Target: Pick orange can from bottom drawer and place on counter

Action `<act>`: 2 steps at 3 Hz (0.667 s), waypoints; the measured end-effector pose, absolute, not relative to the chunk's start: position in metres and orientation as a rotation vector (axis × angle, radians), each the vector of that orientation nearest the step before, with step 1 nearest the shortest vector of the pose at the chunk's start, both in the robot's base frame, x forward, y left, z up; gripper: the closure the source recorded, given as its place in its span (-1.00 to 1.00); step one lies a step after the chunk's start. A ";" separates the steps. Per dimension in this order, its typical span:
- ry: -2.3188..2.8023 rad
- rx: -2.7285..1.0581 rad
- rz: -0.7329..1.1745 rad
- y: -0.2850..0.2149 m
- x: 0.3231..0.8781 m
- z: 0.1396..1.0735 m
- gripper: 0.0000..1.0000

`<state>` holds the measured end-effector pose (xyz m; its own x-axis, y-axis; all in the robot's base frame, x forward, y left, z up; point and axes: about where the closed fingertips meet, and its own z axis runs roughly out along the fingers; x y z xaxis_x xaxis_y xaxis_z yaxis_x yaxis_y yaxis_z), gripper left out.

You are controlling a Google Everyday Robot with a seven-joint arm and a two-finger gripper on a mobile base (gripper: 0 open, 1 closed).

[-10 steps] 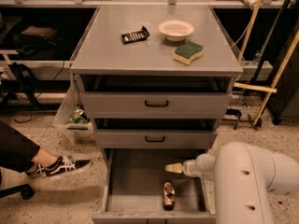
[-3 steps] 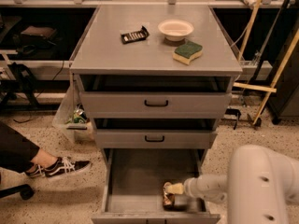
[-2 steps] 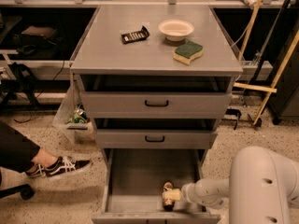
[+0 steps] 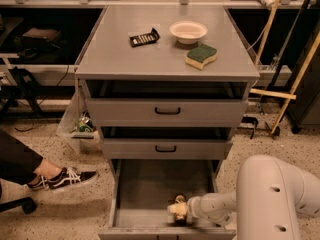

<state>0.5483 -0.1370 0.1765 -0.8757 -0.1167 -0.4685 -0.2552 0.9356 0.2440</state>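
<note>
The bottom drawer is pulled open, and its grey inside shows. The orange can lies near the drawer's front, right of the middle; only its ends show. My gripper reaches in from the right, low inside the drawer, and sits directly over the can, covering its middle. My white arm fills the lower right corner. The counter is the flat grey top of the cabinet, well above the gripper.
On the counter lie a green-and-yellow sponge, a white bowl and a black flat object. The two upper drawers stand slightly open. A person's shoe is on the floor at left. Wooden poles lean at right.
My gripper has moved left and toward the drawer's front onto the can. The can has stayed in place.
</note>
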 end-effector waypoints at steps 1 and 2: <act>2.632 -0.267 0.415 -0.137 0.548 0.176 -1.00; 2.668 -0.254 0.415 -0.133 0.558 0.160 -1.00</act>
